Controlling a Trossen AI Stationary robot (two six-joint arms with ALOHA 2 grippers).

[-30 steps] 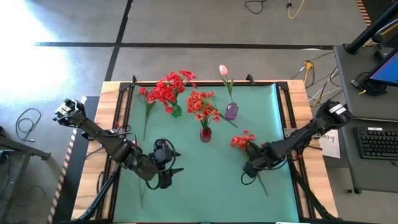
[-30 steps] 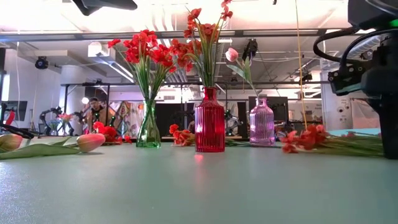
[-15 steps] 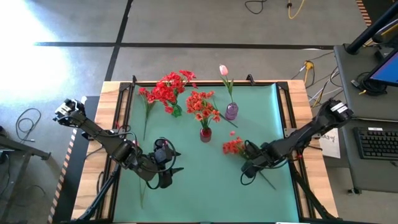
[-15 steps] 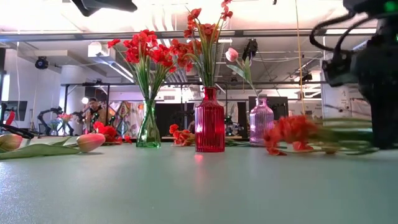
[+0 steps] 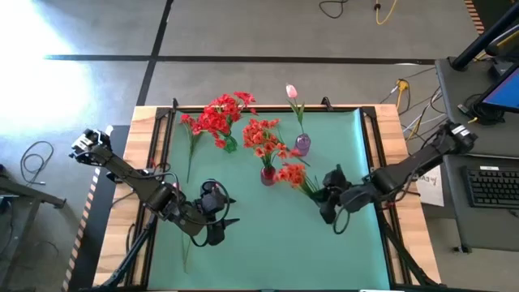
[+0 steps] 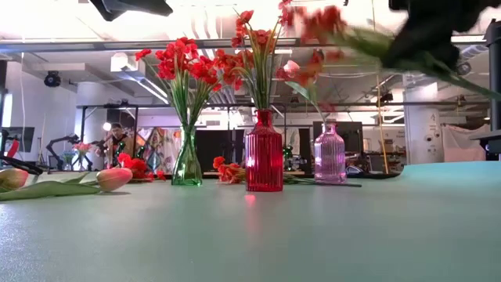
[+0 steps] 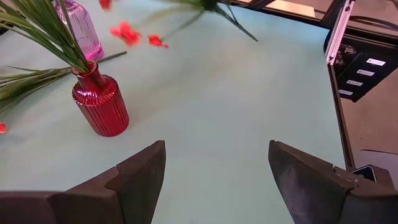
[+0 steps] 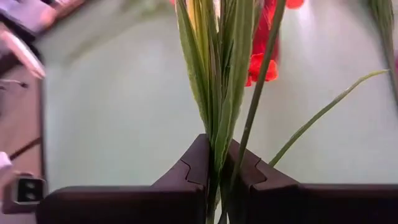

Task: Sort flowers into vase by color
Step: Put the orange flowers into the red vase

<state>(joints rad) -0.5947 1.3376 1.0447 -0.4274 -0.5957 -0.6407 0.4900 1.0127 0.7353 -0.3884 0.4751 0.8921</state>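
Green mat (image 5: 268,243): three vases near far edge. Red vase (image 5: 268,174) (orange-red bunch inside) beside carried orange-red flower (image 5: 290,173). Right gripper (image 5: 331,195) pinching its stems, blossom aloft. Left gripper (image 5: 217,217) spread, idle near front-left. Risk: swinging blossom snags standing bunch, tipping narrow vase.

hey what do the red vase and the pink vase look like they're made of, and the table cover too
Red vase: likely ribbed glass; translucent, glossy, casting a red glow on the table. Pink vase: the same kind, paler, with light showing through. Table cover: a smooth matte green mat, perhaps vinyl or rubber; it shows only soft reflections.
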